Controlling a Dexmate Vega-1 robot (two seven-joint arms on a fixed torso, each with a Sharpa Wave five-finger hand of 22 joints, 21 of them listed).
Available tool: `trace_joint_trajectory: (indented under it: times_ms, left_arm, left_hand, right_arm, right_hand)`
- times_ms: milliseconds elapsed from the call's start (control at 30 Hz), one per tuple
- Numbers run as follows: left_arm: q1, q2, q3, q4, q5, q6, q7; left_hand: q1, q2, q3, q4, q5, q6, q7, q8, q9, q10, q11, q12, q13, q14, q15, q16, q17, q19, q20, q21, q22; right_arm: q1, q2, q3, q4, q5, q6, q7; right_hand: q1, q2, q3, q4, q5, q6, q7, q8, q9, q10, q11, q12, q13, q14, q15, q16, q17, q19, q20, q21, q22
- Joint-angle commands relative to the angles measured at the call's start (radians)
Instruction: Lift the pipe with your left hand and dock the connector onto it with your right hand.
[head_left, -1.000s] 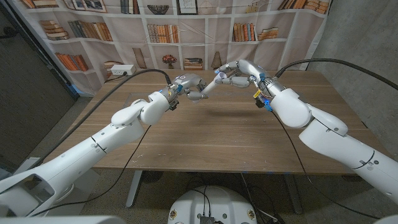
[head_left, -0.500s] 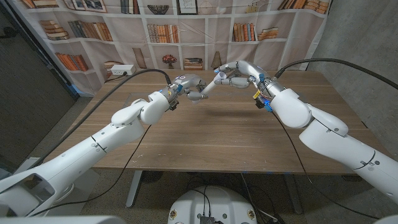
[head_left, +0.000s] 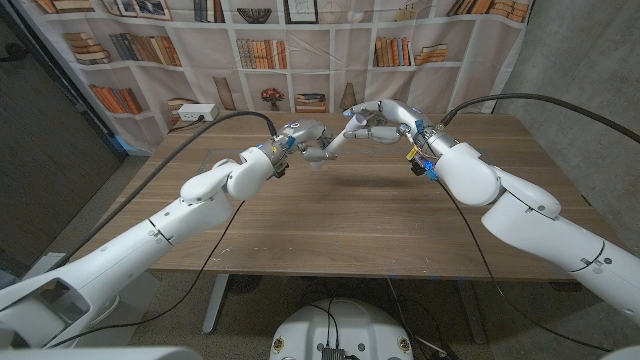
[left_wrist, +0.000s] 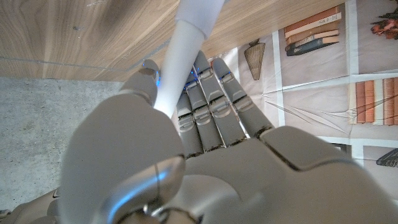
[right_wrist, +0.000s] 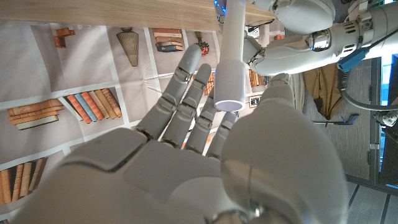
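the left hand (head_left: 303, 138) grips the lower end of the white pipe (head_left: 337, 141) and holds it in the air above the far middle of the wooden worktop (head_left: 340, 215). in the head view the pipe slants up from the left hand toward the right hand (head_left: 385, 118), clear of the worktop surface. in the left wrist view the pipe (left_wrist: 181, 50) passes between the thumb and the curled fingers (left_wrist: 211, 106) of the left hand (left_wrist: 186, 149), with the wood grain of the worktop (left_wrist: 74, 31) behind it. the white connector (right_wrist: 231, 84) is seated on the upper end of the pipe (right_wrist: 232, 28); in the right wrist view it reads as a wider sleeve with its open round end facing the camera. the right hand (right_wrist: 186, 162) stands just beside the connector with its fingers (right_wrist: 180, 99) extended and apart and the thumb on the other side; whether any pad touches the sleeve cannot be told, so a grasp by this hand cannot be confirmed. in the head view the connector (head_left: 354, 122) sits close against the right hand's fingertips. a printed bookshelf backdrop (head_left: 260, 45) hangs behind the worktop, and black cables (head_left: 200, 130) run along both arms.
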Motion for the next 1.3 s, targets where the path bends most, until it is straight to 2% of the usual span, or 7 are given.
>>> trace_joint_trajectory:
  times_ms: [33,367,600,767,1033,1133,1300]
  left_arm:
    - [-0.015,-0.010,0.017,0.006,0.008,0.000,-0.021]
    - [-0.028,-0.025,0.032,0.017,0.009,0.003,-0.034]
    - [-0.035,-0.034,0.039,0.027,0.004,-0.001,-0.036]
    - [-0.035,-0.036,0.040,0.026,0.000,-0.002,-0.034]
    - [-0.029,-0.043,0.033,0.030,-0.022,0.004,-0.025]
    - [-0.027,-0.044,0.033,0.032,-0.030,0.002,-0.022]
    - [-0.023,-0.047,0.031,0.033,-0.045,0.002,-0.018]
  left_hand:
    - [0.053,0.060,0.066,0.059,0.006,0.054,0.045,0.004,0.004,0.015,-0.010,0.001,0.002,0.004,-0.004,0.004,0.002,-0.002,-0.025,0.004,0.003]
    - [0.053,0.060,0.067,0.059,0.006,0.053,0.044,0.002,0.005,0.016,-0.009,0.000,0.003,0.006,-0.003,0.005,0.002,-0.002,-0.025,0.006,0.003]
    - [0.053,0.059,0.068,0.059,0.006,0.054,0.046,0.001,0.006,0.017,-0.009,-0.001,0.002,0.003,-0.004,0.004,0.002,-0.002,-0.023,0.007,0.003]
    - [0.053,0.059,0.068,0.059,0.006,0.059,0.048,0.002,0.006,0.018,-0.008,-0.002,0.003,0.003,-0.003,0.004,0.002,-0.003,-0.023,0.007,0.003]
    - [0.053,0.059,0.069,0.060,0.005,0.056,0.045,0.000,0.008,0.018,-0.009,-0.002,0.004,0.004,-0.003,0.004,0.002,-0.004,-0.023,0.007,0.003]
    - [0.052,0.059,0.069,0.060,0.005,0.058,0.046,0.000,0.006,0.017,-0.007,-0.003,0.004,0.005,-0.004,0.005,0.002,-0.004,-0.023,0.008,0.003]
    - [0.053,0.059,0.070,0.060,0.005,0.058,0.049,-0.001,0.007,0.020,-0.008,-0.003,0.004,0.006,-0.003,0.005,0.002,-0.004,-0.023,0.008,0.003]
  right_arm:
    - [-0.020,-0.007,0.024,0.000,0.009,0.020,-0.023]
    - [-0.024,0.000,0.036,0.020,0.022,0.053,-0.039]
    - [-0.028,0.023,0.040,0.060,0.037,0.128,-0.071]
    - [-0.027,0.041,0.036,0.090,0.037,0.172,-0.089]
    - [-0.033,0.060,0.020,0.101,0.006,0.202,-0.109]
    - [-0.030,0.068,0.015,0.109,0.004,0.211,-0.106]
    - [-0.026,0.079,0.004,0.118,-0.016,0.220,-0.109]
  right_hand:
    - [-0.013,-0.002,-0.010,0.003,0.010,-0.035,-0.001,-0.005,0.002,-0.029,0.001,-0.007,0.001,-0.022,-0.005,-0.001,-0.001,-0.015,-0.044,-0.010,0.001]
    - [-0.028,-0.006,-0.018,0.007,0.013,-0.117,-0.003,-0.006,-0.004,-0.077,0.036,-0.008,0.001,-0.059,0.017,0.000,-0.009,-0.035,-0.019,-0.032,0.002]
    - [-0.129,0.002,-0.046,0.052,0.009,-0.190,0.023,0.005,-0.012,-0.171,0.088,-0.004,0.001,-0.286,0.108,-0.016,-0.041,-0.224,0.072,-0.147,0.003]
    - [-0.192,0.016,-0.057,0.077,0.006,-0.227,0.045,0.004,-0.016,-0.267,0.126,-0.014,-0.002,-0.451,0.118,-0.017,-0.058,-0.363,0.087,-0.233,0.003]
    - [-0.370,0.037,-0.096,0.151,0.004,-0.337,0.129,-0.007,-0.023,-0.451,0.175,-0.021,-0.010,-0.701,0.133,-0.012,-0.075,-0.591,0.055,-0.382,0.004]
    - [-0.433,0.037,-0.116,0.176,0.008,-0.405,0.188,-0.012,-0.025,-0.491,0.189,-0.019,-0.014,-0.743,0.126,-0.009,-0.078,-0.612,0.033,-0.409,0.004]
    - [-0.501,0.033,-0.141,0.200,0.013,-0.465,0.209,-0.013,-0.027,-0.528,0.196,-0.022,-0.018,-0.774,0.127,-0.008,-0.080,-0.631,0.019,-0.434,0.003]
